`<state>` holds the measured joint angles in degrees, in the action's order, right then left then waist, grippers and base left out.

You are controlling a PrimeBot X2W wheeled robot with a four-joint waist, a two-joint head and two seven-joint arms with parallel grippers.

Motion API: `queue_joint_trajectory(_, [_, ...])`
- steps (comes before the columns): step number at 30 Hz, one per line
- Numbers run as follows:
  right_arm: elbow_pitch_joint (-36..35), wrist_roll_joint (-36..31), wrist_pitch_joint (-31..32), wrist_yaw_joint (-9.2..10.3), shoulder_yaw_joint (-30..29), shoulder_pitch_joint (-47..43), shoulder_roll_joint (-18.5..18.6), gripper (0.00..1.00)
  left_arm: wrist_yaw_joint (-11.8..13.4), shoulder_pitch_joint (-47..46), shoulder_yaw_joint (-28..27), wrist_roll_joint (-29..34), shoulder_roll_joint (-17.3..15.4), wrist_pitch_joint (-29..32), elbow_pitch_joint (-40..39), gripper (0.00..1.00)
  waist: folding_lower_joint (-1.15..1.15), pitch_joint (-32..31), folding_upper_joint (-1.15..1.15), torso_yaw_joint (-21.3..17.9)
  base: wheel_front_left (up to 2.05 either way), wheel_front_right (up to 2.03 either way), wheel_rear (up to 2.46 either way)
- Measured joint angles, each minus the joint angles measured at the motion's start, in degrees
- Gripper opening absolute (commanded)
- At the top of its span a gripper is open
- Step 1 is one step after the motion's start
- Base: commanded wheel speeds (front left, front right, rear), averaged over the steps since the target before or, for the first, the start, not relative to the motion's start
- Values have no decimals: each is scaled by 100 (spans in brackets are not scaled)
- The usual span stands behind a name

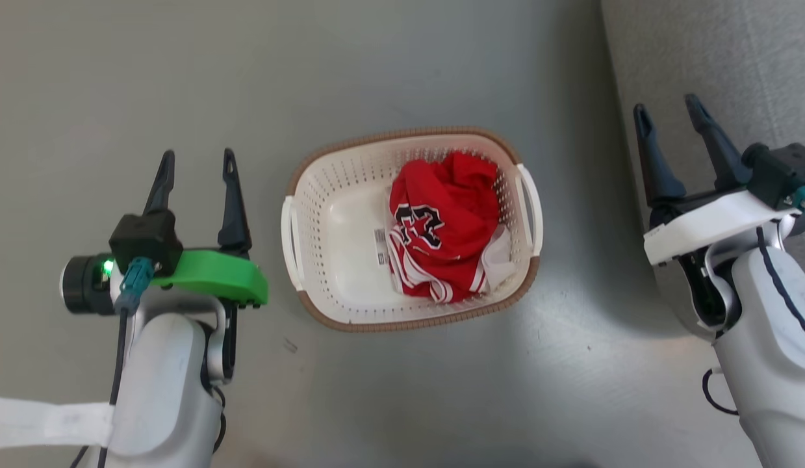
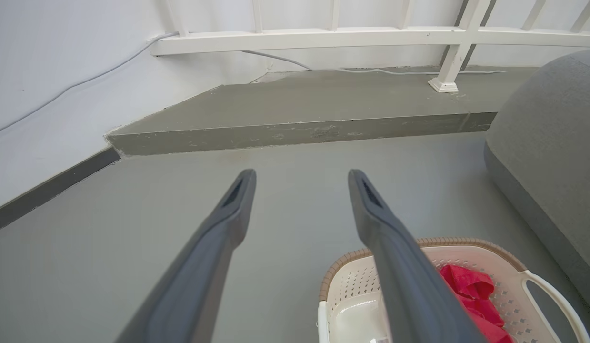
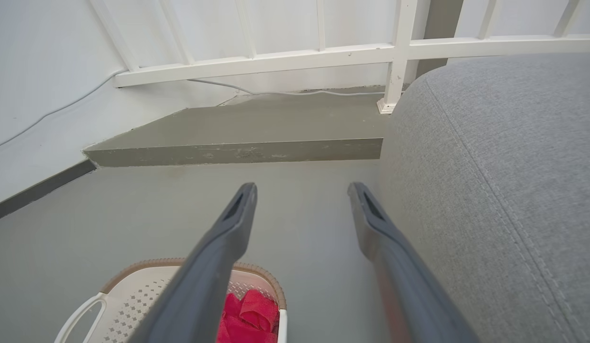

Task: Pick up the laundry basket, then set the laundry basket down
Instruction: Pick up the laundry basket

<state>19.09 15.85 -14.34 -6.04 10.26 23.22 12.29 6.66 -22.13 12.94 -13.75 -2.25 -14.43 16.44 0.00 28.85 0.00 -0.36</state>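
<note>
You get soft, even light. The floor (image 1: 590,338) is palest just inward of your right claw (image 1: 666,104), with a dim shadow under that arm. In both wrist views the fingers (image 2: 195,286) look stretched and soft near the lens; the wall (image 2: 61,43) beyond them is nearly washed out.

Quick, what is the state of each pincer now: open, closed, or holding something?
Left pincer: open, holding nothing, apart from the laundry basket.
Right pincer: open, holding nothing.

Grey floor (image 1: 402,65), grey sofa (image 3: 504,190) (fabric), white railing (image 2: 323,38)
</note>
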Motion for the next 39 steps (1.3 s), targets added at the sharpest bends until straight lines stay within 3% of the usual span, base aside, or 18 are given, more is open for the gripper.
queue_joint_trajectory(19, [1001, 8, -10, -101, 432, 1077, -76, 100, 0, -1075, 433, -290, 42, 341, 1112, 100, 0, 1386, 0, -11, 0, 0, 0])
queue_joint_trajectory(39, [2319, 124, -25, -104, 1192, 1559, -553, 100, -213, -1627, 867, -864, 60, 791, 2520, 100, 0, 1804, 0, -155, 0, 0, 0])
